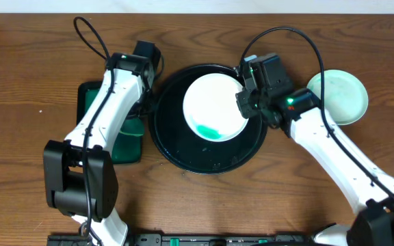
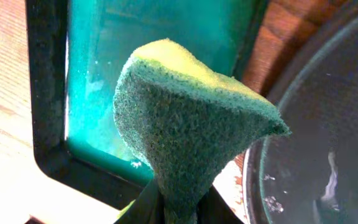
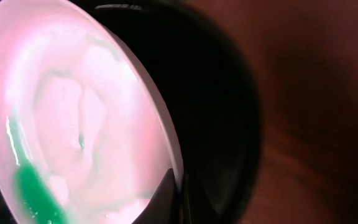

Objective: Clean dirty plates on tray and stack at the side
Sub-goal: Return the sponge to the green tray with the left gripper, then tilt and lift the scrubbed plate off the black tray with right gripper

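Overhead: black tray (image 1: 183,147) sits mid tabletop (image 1: 33,68). One white plate (image 1: 214,102) is held up above it, toward the far right side, with a teal smear (image 1: 211,132) on the plate's near part. Our right pincer (image 1: 246,102) is pressed together on the plate's right rim. The right wrist view shows that rim beside a dark finger, so we log a pinch on the plate. We can't tell if the plate is held flat or is tipped up a bit. A second plate (image 1: 338,97), pale green tint, lies on the tabletop well right of the tray, which reads as the stacking spot. No third plate in view.

Left wrist: our left pincer (image 2: 179,208) pinches a sponge (image 2: 191,130) at its base, with the green scrub face toward the camera and the yellow on the other side. It hangs over the green tray (image 2: 98,74), with the black tray's rim just to the right.

Step in hand, as we judge it: carry the sponge right to the plate and wipe off the smear. To do it well:
- The right pinch should hold firm so the plate doesn't spin or slide under the wipe.
- Land the scrub face flat on the smear, not edge-on.
- The grip is low on the sponge, so it will likely flex. Press moderately and make short strokes.
- Stroke within the near part of the plate, clear of the right fingers.
- Try not to push teal over the rim into the tray.
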Tool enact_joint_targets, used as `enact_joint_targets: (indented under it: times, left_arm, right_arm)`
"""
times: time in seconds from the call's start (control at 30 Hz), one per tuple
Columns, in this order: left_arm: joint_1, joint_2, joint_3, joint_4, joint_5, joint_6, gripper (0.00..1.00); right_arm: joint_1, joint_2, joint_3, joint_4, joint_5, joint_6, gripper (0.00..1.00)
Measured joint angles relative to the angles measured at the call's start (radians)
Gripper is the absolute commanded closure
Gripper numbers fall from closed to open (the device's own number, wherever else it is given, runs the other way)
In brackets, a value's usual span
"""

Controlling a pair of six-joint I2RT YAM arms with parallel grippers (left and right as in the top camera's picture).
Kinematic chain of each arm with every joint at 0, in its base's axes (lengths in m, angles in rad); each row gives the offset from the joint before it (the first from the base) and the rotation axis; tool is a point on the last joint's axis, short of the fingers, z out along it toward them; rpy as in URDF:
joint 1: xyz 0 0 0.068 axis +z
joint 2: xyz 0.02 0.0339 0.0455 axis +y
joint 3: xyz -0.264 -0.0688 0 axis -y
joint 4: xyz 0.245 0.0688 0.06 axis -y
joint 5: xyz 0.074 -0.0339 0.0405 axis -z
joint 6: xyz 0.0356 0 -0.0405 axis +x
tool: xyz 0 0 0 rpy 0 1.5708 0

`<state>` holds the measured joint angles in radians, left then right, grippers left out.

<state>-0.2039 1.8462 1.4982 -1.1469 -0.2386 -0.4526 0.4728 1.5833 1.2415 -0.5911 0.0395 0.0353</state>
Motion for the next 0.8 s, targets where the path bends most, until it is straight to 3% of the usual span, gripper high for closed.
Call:
enact_joint_targets:
  times: [0.37, 0.8]
  left_arm:
    - [0.02, 0.015, 0.0, 0.001, 0.004, 0.0, 0.83]
    - [0.02, 0.015, 0.0, 0.001, 0.005, 0.0, 0.83]
  right_arm:
    - [0.211, -0.044, 0.0, 0.039, 0.428, -0.229, 0.99]
    - [0.431, -0.044, 0.0, 0.171, 1.01, -0.644, 0.99]
